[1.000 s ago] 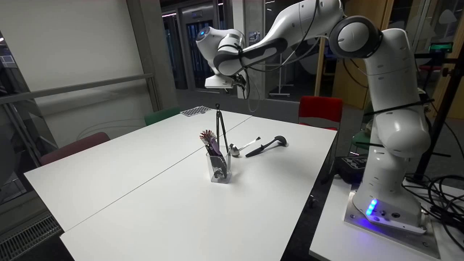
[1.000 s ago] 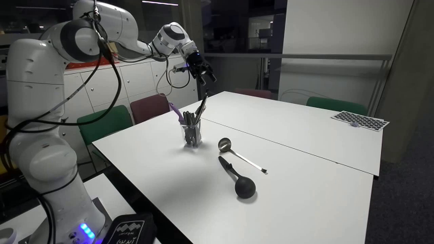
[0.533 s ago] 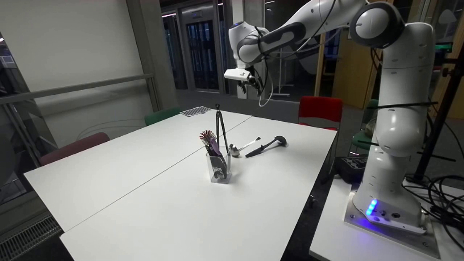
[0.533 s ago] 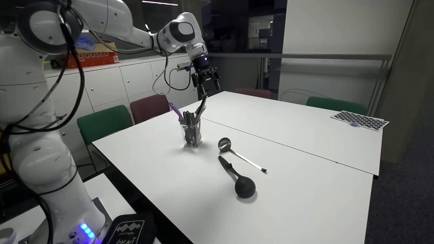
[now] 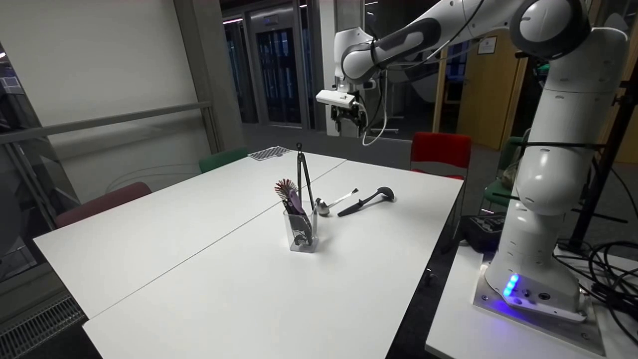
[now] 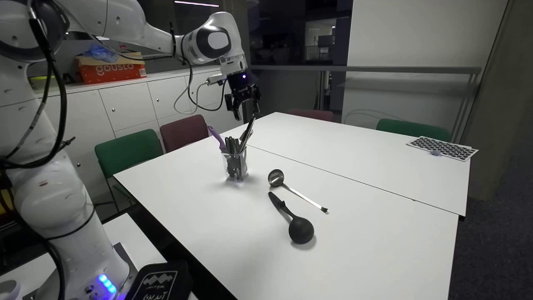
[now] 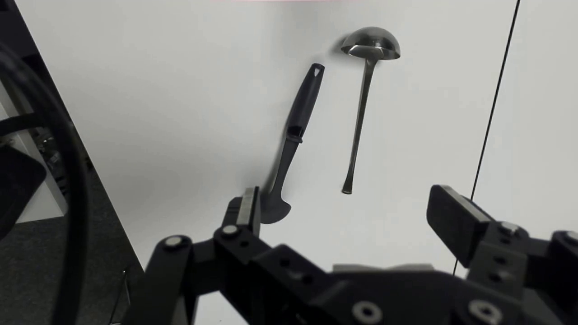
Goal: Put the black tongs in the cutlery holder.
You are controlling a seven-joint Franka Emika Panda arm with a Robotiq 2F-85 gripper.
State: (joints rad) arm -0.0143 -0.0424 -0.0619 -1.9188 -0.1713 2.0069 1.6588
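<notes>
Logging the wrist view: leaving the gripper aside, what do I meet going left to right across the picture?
Black cable → black ladle → metal ladle → dark table seam.

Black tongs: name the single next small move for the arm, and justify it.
I'd probably raise the gripper slightly, without grasping anything. In an exterior view the black tongs stand in the cutlery holder, so the placing looks done; in the wrist view the fingers are spread and hold nothing.
</notes>
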